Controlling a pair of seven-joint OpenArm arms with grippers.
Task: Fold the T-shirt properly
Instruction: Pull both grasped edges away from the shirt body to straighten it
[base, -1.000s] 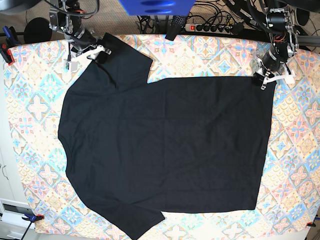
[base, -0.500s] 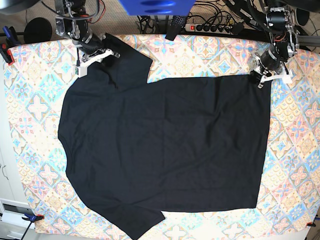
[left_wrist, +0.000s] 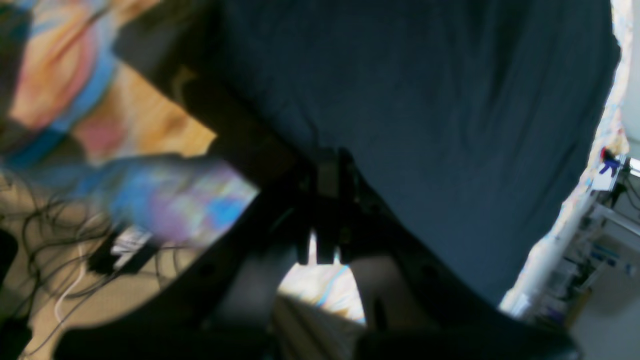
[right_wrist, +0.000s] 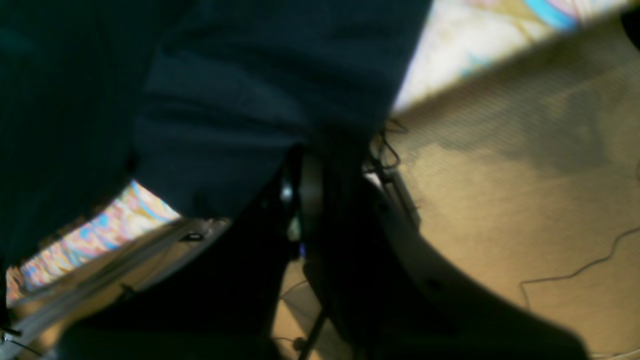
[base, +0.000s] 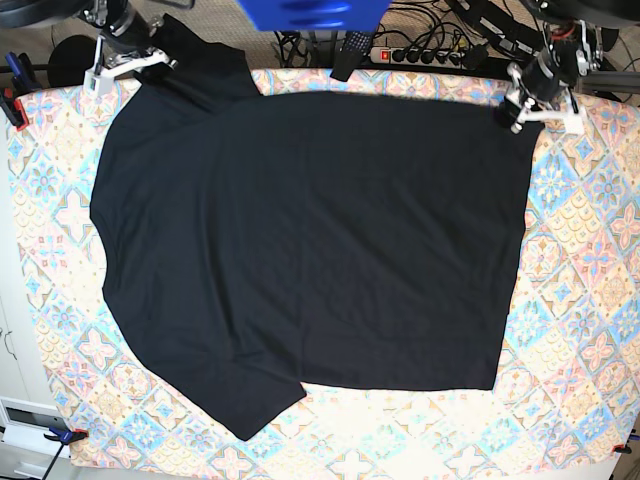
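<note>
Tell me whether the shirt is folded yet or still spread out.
Spread out. The shirt lies in one layer on the tablecloth, its far edge held up by both grippers, both sleeves showing, no fold.

Pastel diamond-patterned tablecloth (base: 585, 300) over the whole table. Beyond the far edge, tan carpet floor (right_wrist: 525, 165) with a white power strip (base: 420, 54) and tangled black cables (base: 300, 45). Blue object (base: 312, 12) at top center, cropped. White cabinet (base: 10, 345) along the left edge. Small clamps (base: 10, 100) at the cloth corners. Even, bright lighting.

T-shirt (base: 310, 240) spread on tablecloth (base: 590, 300), far side lifted; pincers at its far corners.
</note>
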